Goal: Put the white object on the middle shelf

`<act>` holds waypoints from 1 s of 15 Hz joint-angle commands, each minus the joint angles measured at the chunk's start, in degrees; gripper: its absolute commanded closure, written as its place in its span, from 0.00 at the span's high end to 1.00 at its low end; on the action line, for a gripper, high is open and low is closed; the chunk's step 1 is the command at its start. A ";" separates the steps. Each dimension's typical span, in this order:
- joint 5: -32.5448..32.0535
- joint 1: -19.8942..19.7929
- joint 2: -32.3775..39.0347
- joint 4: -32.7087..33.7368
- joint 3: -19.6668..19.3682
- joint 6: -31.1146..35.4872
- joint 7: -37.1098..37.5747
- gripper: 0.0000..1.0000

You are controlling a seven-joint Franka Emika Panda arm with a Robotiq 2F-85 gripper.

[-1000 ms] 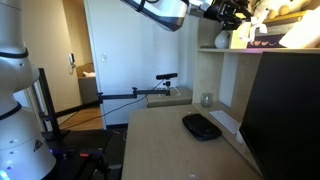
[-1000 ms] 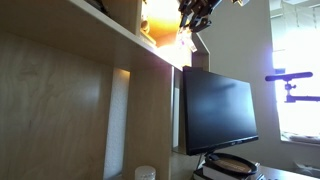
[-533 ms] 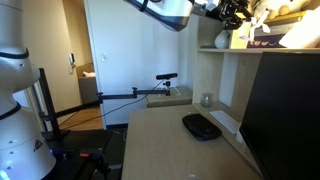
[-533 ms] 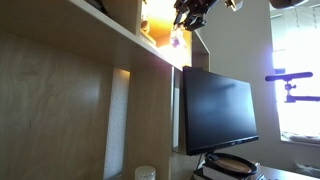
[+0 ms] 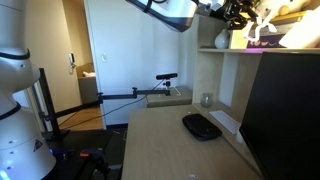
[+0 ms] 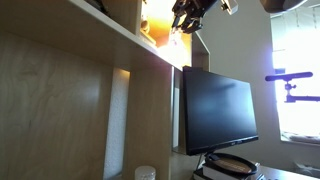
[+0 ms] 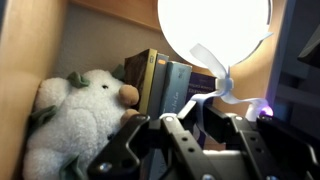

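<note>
Above the middle shelf (image 5: 236,49) the bay is crowded. In the wrist view a cream plush toy (image 7: 75,125) fills the left, beneath the wooden shelf above. Dark books (image 7: 165,85) lying flat close off the back, and a white rounded lamp (image 7: 215,25) takes the upper part. The white object (image 7: 216,88), held between the fingers (image 7: 150,142), faces the books between toy and lamp. A monitor (image 5: 285,115) stands just under the board. The desk (image 5: 160,145) is open around a black oval gadget (image 5: 202,126).
</note>
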 commanded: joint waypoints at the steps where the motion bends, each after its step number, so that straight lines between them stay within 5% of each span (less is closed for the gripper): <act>1: 1.49 0.43 2.19 3.74 -0.43 -0.75 -3.18 0.03; 6: 1.04 0.94 3.69 6.45 -0.91 -2.47 -3.22 0.03; 7: 1.00 0.94 3.94 6.84 -0.91 -2.34 -3.46 0.35; 8: 1.33 1.15 3.91 6.88 -0.88 -3.39 -3.91 0.36; 15: 0.51 0.97 3.58 7.07 -1.07 -2.01 -4.17 0.88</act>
